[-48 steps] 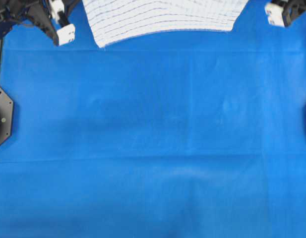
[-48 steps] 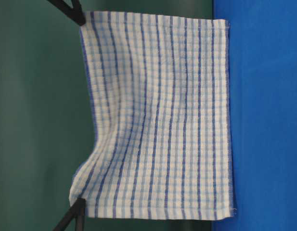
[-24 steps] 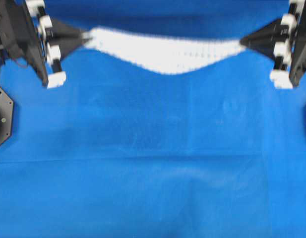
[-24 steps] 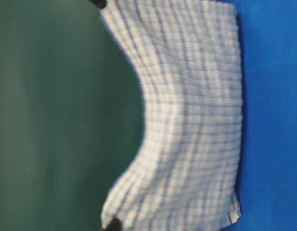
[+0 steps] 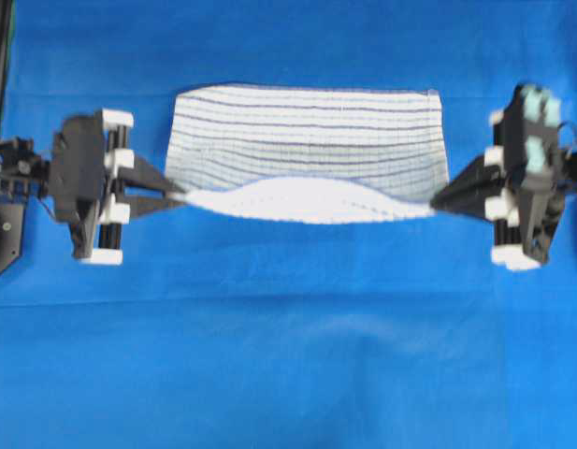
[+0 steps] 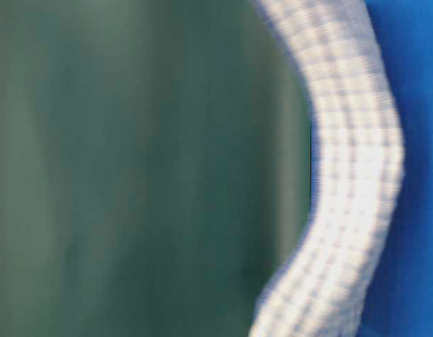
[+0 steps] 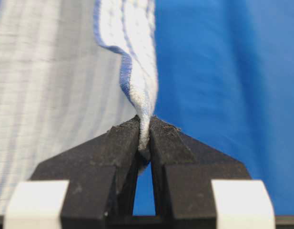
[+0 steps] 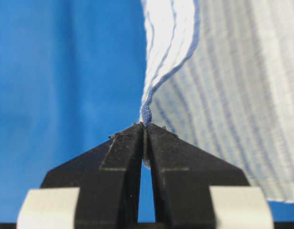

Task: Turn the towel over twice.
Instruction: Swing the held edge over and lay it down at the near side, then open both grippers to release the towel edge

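On the blue worktop (image 5: 288,374) we hold the towel (image 5: 307,140) mid-flip — left tool (image 5: 176,193) and right tool (image 5: 439,198) each pinching a corner; next, probably lay it flat.

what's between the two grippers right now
In the overhead view, the towel spans the gap: the left gripper and right gripper each pinch a corner, the held edge sagging between them above the blue table cover.

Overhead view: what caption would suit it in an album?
Two grippers, left and right, hold a striped towel by its corners above a blue table covering.
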`<action>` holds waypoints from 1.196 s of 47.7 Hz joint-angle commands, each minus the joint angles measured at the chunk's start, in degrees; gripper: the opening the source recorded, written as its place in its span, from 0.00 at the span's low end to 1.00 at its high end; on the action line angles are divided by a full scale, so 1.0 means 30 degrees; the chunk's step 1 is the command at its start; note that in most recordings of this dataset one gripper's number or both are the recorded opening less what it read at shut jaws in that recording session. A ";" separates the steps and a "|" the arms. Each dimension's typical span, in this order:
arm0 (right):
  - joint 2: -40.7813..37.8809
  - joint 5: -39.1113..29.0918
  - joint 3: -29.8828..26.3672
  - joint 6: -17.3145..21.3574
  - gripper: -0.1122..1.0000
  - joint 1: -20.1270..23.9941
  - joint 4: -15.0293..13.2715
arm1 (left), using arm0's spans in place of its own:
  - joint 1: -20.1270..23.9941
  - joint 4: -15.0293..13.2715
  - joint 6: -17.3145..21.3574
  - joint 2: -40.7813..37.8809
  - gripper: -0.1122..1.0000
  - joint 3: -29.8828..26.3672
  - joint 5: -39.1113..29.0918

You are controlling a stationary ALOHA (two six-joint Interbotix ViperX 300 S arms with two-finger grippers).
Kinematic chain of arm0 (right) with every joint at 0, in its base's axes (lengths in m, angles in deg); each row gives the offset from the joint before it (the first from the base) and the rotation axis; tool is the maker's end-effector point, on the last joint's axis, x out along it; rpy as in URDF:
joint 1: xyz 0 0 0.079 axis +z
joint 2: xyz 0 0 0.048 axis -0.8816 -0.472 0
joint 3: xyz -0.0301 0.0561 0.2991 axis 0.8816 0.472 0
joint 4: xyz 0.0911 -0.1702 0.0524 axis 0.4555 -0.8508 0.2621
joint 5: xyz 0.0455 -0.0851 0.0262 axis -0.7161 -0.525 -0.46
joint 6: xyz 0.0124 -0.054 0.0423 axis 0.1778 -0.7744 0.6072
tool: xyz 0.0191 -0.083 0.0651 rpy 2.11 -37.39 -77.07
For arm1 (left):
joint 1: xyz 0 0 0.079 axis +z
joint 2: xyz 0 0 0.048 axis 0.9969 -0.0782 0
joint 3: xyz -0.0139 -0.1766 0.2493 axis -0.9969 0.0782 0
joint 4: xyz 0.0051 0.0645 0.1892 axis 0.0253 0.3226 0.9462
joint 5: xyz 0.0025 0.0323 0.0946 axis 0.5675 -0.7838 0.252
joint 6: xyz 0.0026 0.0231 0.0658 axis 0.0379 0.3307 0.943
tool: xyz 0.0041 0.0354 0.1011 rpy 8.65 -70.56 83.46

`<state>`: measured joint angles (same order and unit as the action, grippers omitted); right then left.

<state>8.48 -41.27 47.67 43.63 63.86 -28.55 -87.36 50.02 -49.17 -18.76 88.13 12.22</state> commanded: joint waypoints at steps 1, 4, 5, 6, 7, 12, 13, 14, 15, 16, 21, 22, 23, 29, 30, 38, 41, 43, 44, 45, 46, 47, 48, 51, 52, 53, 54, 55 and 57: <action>-0.0439 0.0527 0.0176 0.0381 0.15 0.0938 0.0059 | -0.0762 0.0000 -0.0176 -0.0469 0.13 -0.0264 0.0000; -0.0762 0.1172 0.0527 0.0938 0.15 0.1436 0.0088 | -0.1260 0.0000 -0.0557 -0.0996 0.13 -0.0205 0.0000; -0.0850 0.1348 0.0645 0.1113 0.15 0.1553 0.0088 | -0.1377 -0.0029 -0.0674 -0.1172 0.13 -0.0205 0.0000; -0.0938 0.1523 0.0762 0.1289 0.15 0.1670 0.0059 | -0.1523 -0.0029 -0.0791 -0.1289 0.13 -0.0176 0.0000; -0.1025 0.1699 0.0879 0.1465 0.15 0.1758 0.0088 | -0.1611 0.0000 -0.0937 -0.1494 0.13 -0.0146 -0.0029; -0.1465 0.2402 0.1465 0.2314 0.15 0.2197 0.0059 | -0.2197 0.0000 -0.1729 -0.2256 0.13 -0.0146 -0.0059; -0.1553 0.2490 0.1523 0.2461 0.15 0.2285 0.0059 | -0.2285 -0.0029 -0.1816 -0.2373 0.13 -0.0146 -0.0059; -0.1641 0.2607 0.1582 0.2607 0.15 0.2344 0.0059 | -0.2373 0.0000 -0.1875 -0.2490 0.13 -0.0176 -0.0059; -0.1729 0.2725 0.1641 0.2754 0.15 0.2402 0.0059 | -0.2402 -0.0029 -0.1963 -0.2578 0.13 -0.0146 -0.0059; -0.1846 0.2813 0.1699 0.2842 0.15 0.2432 0.0059 | -0.2461 0.0000 -0.1992 -0.2666 0.13 -0.0146 -0.0059; -0.2461 0.3223 0.1729 0.3311 0.15 0.2783 0.0088 | -0.2783 0.0000 -0.2080 -0.3018 0.13 -0.0146 -0.0059; -0.2607 0.3252 0.1729 0.3398 0.15 0.2871 0.0059 | -0.2812 0.0000 -0.2080 -0.3076 0.13 -0.0146 -0.0059; -0.2725 0.3281 0.1699 0.3457 0.15 0.2930 0.0088 | -0.2842 0.0000 -0.2080 -0.3105 0.13 -0.0146 -0.0059; -0.3486 0.3281 0.1523 0.3896 0.15 0.3076 0.0059 | -0.2842 0.0000 -0.2080 -0.3311 0.13 -0.0176 -0.0469; -0.3574 0.3281 0.1465 0.3955 0.15 0.3076 0.0059 | -0.2842 -0.0029 -0.2080 -0.3340 0.13 -0.0176 -0.0527; -0.4248 0.3281 0.1143 0.4072 0.15 0.3076 0.0059 | -0.2842 -0.0029 -0.1934 -0.3340 0.13 -0.0234 -0.0938; -0.4336 0.3252 0.1025 0.4072 0.15 0.3076 0.0059 | -0.2842 0.0000 -0.1934 -0.3340 0.13 -0.0234 -0.0967; -0.4336 0.3281 0.0996 0.4072 0.15 0.3076 0.0059 | -0.2842 0.0000 -0.1963 -0.3340 0.13 -0.0264 -0.0967; -0.4336 0.3281 0.0996 0.4072 0.15 0.3076 0.0088 | -0.2842 -0.0029 -0.1963 -0.3340 0.13 -0.0264 -0.0967; -0.4336 0.3281 0.0996 0.4102 0.15 0.3076 0.0059 | -0.2842 -0.0029 -0.1963 -0.3340 0.13 -0.0264 -0.0967; -0.4336 0.3252 0.0996 0.4102 0.15 0.3105 0.0059 | -0.2842 0.0000 -0.1992 -0.3340 0.13 -0.0264 -0.0967; -0.4336 0.3281 0.0967 0.4102 0.15 0.3105 0.0059 | -0.2842 -0.0029 -0.2051 -0.3340 0.13 -0.0264 -0.0967; -0.4336 0.3281 0.0996 0.4102 0.15 0.3105 0.0088 | -0.2842 0.0000 -0.2080 -0.3340 0.14 -0.0293 -0.0967; -0.4336 0.3281 0.0967 0.4131 0.16 0.3105 0.0059 | -0.2842 0.0000 -0.2109 -0.3340 0.19 -0.0293 -0.0967; -0.4336 0.3252 0.0996 0.4131 0.16 0.3105 0.0059 | -0.2871 -0.0029 -0.2109 -0.3340 0.22 -0.0293 -0.0967; -0.4336 0.3281 0.0967 0.4131 0.17 0.3105 0.0088 | -0.2871 -0.0029 -0.2109 -0.3311 0.27 -0.0293 -0.0967; -0.4336 0.3281 0.0967 0.4131 0.20 0.3105 0.0059 | -0.2930 -0.0029 -0.2109 -0.3311 0.31 -0.0322 -0.0967; -0.4336 0.3281 0.0938 0.4131 0.24 0.3135 0.0059 | -0.2988 -0.0029 -0.2109 -0.3281 0.36 -0.0322 -0.0967; -0.4336 0.3252 0.0938 0.4131 0.35 0.3164 0.0088 | -0.3105 0.0000 -0.2109 -0.3223 0.49 -0.0352 -0.0967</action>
<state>-4.88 -31.87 51.71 56.02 73.00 -28.38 -95.97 50.11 -55.58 -29.14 88.13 9.14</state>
